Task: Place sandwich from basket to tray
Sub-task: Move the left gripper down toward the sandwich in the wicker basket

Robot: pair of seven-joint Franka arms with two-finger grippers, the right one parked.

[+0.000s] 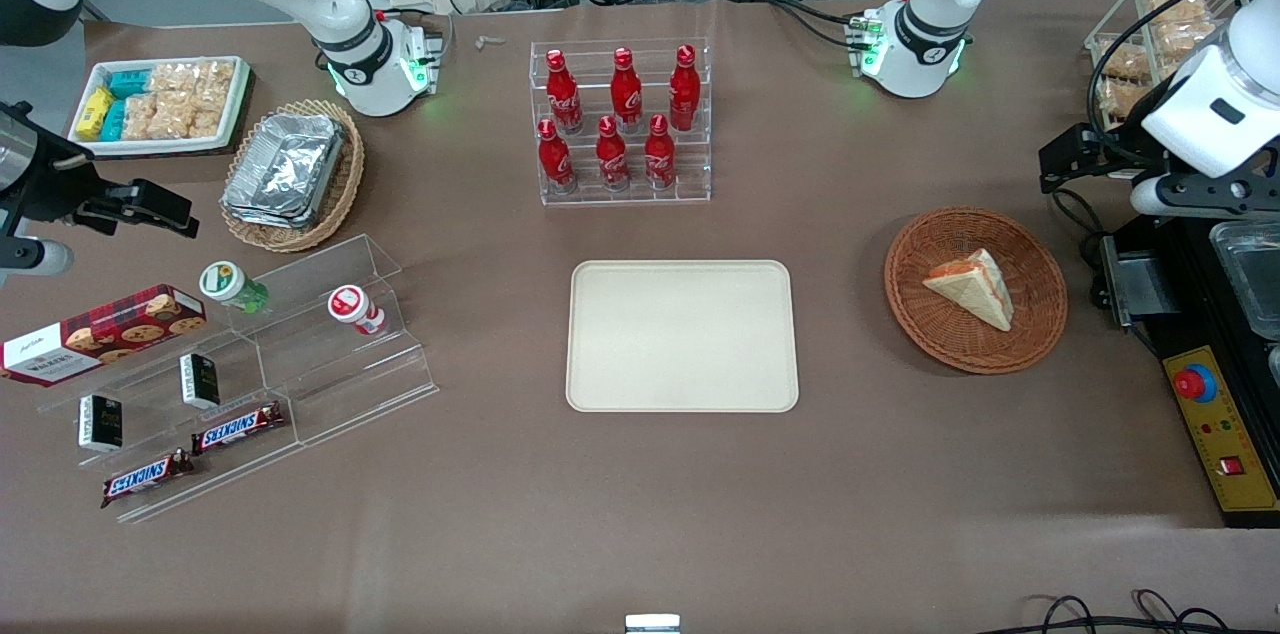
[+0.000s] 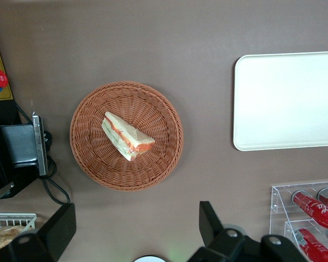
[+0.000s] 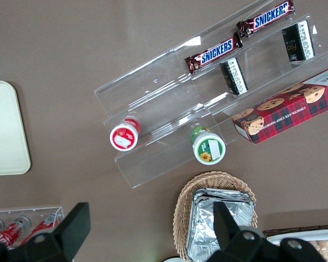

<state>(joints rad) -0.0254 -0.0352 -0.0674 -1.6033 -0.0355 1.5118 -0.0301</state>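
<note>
Gripper [image 2: 136,232] on the working arm hangs high over the table w/ fingers [image 2: 210,218] spread wide apart, nothing between them. In the front view it sits up at the working arm's end of the table, above and a bit farther from the camera than the basket [image 1: 1040,314], not touching anything.

Straight under it, per the wrist view: the round reddish-brown basket w/ the sandwich [image 2: 126,136] lying flat in it, roughly centred. Wedge is a long triangle, pale bread up, red-orange and green filling showing along one long edge. Its long axis runs diagonal to the line between the two fingers, so I'd guess the wrist needs a twist before dropping, else the fingers land on the corners rather than across the narrow width. Mostly a descent, little sideways travel.

Tray [image 1: 683,335], cream w/ rounded corners, sits bare near table centre, beside the basket toward the parked arm's end, a clear gap of brown table between them. So after the lift it's a sideways carry that way.

Farther from the camera than the tray: clear rack of red bottles [image 1: 622,124], well off the carry path.
</note>
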